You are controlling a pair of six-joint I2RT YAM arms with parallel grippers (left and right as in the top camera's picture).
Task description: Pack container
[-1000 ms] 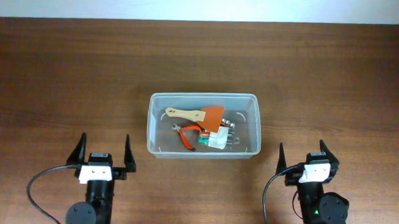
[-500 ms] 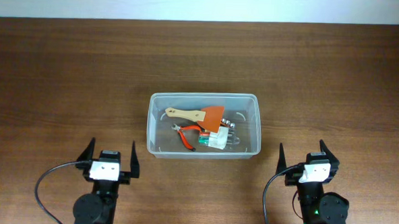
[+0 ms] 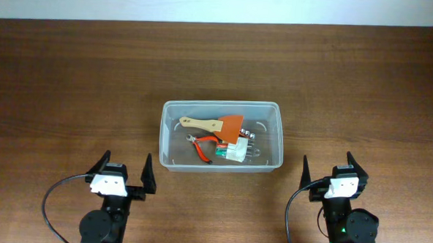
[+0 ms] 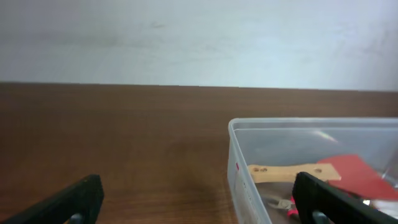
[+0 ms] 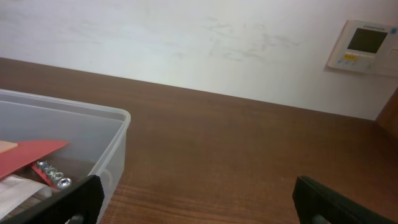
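Note:
The clear plastic container stands at the table's middle. It holds a wooden-handled orange scraper, red-handled pliers, a white and green block and some metal bolts. My left gripper is open and empty, near the front edge, left of the container's front left corner. My right gripper is open and empty, right of the container's front right corner. The container also shows in the left wrist view and the right wrist view.
The dark wooden table runs to a white wall at the back. A wall thermostat shows in the right wrist view. Black cables trail from both arm bases at the front edge.
My left arm has shifted right and turned slightly towards the container. The right arm and the container's contents have not moved.

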